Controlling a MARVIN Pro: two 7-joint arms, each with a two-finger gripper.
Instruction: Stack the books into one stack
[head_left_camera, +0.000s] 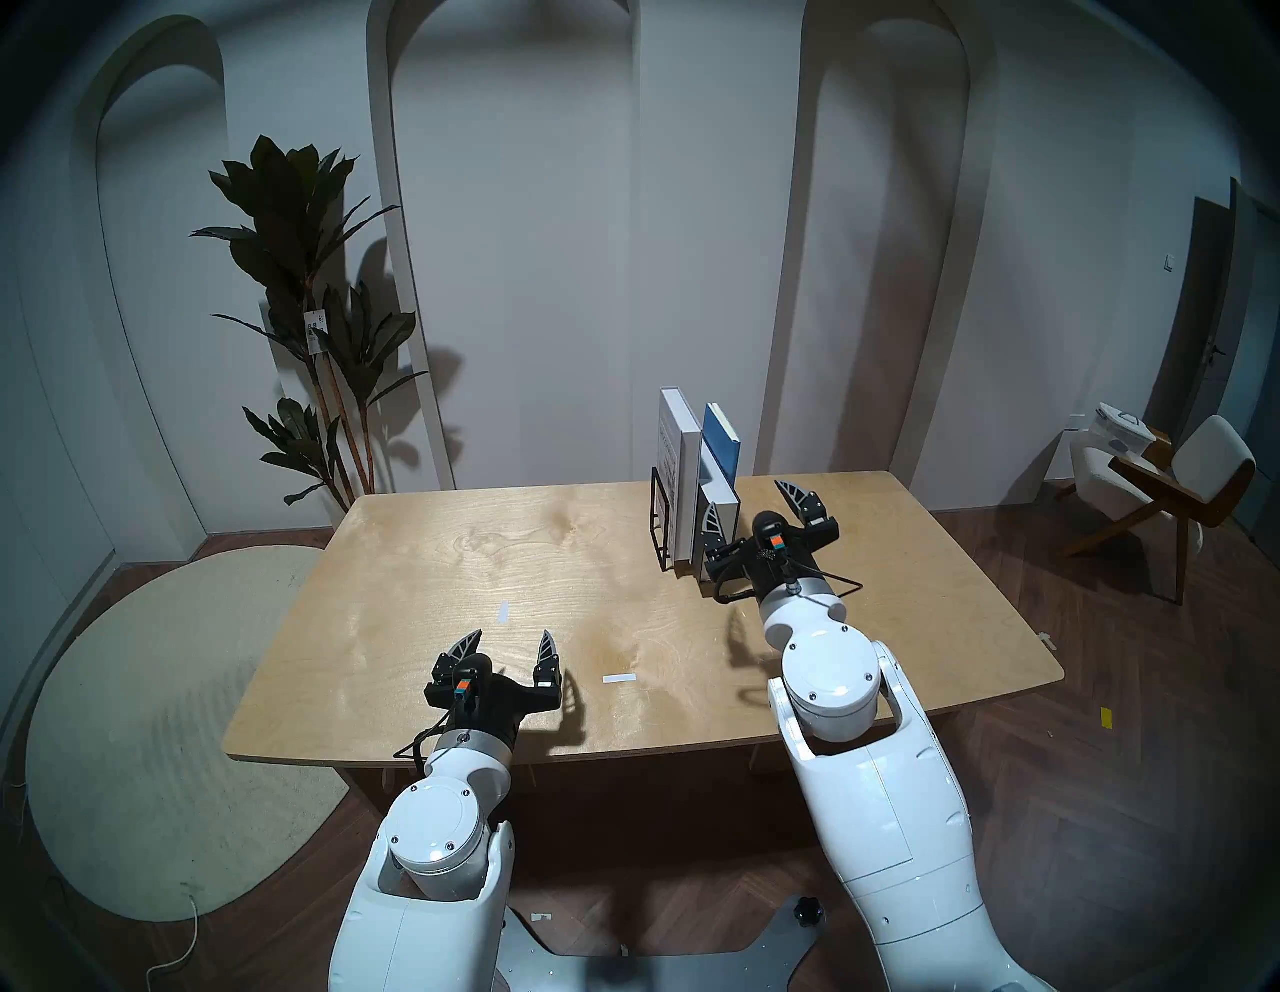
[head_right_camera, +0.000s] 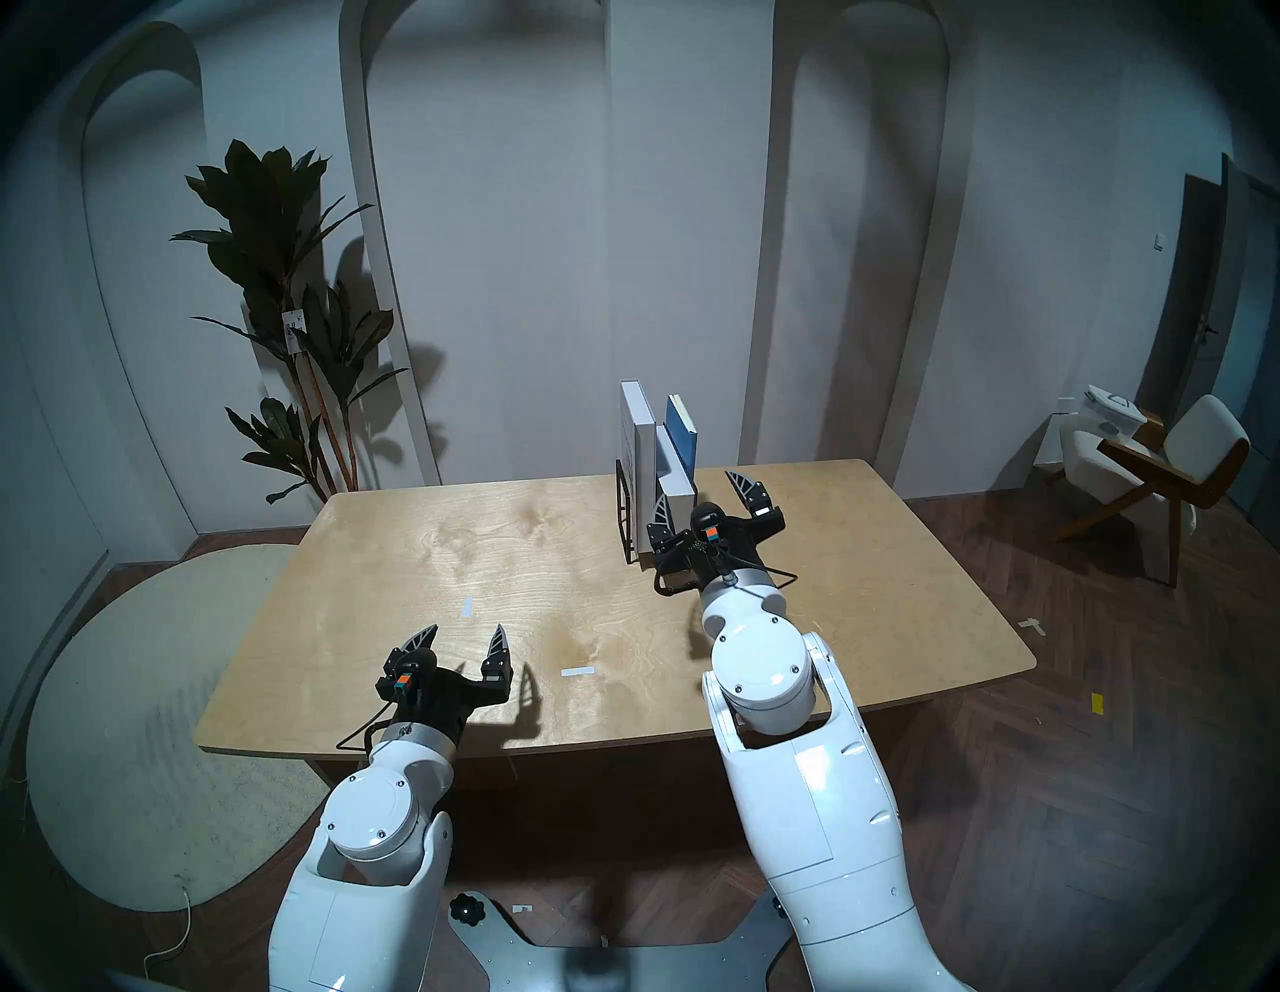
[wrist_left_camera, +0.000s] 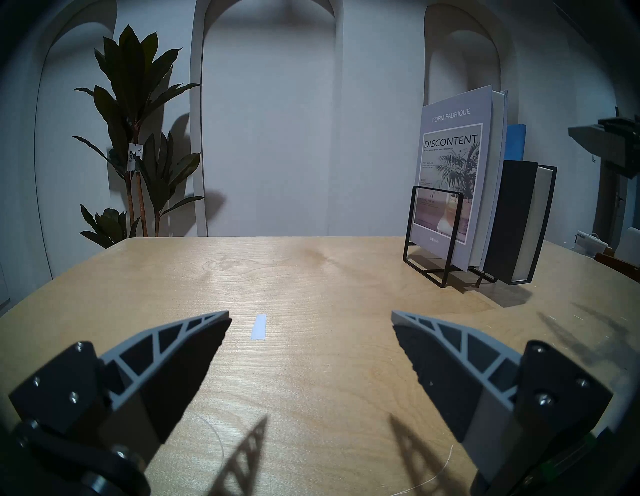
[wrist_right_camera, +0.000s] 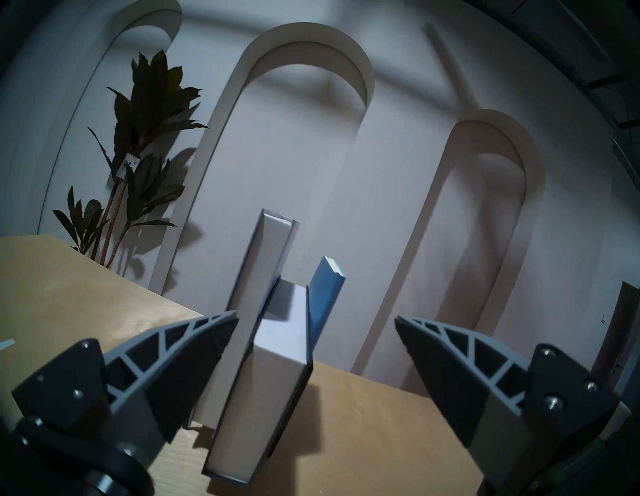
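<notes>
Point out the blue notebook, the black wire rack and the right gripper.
blue notebook (head_left_camera: 723, 443): head left view, on its blue cover.
black wire rack (wrist_left_camera: 437, 216): left wrist view, on its front wire frame.
right gripper (head_left_camera: 753, 514): head left view, midway between its open fingertips.

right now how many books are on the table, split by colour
pale grey-lavender book: 1
black book: 1
blue notebook: 1
total: 3, all upright at the black wire rack
</notes>
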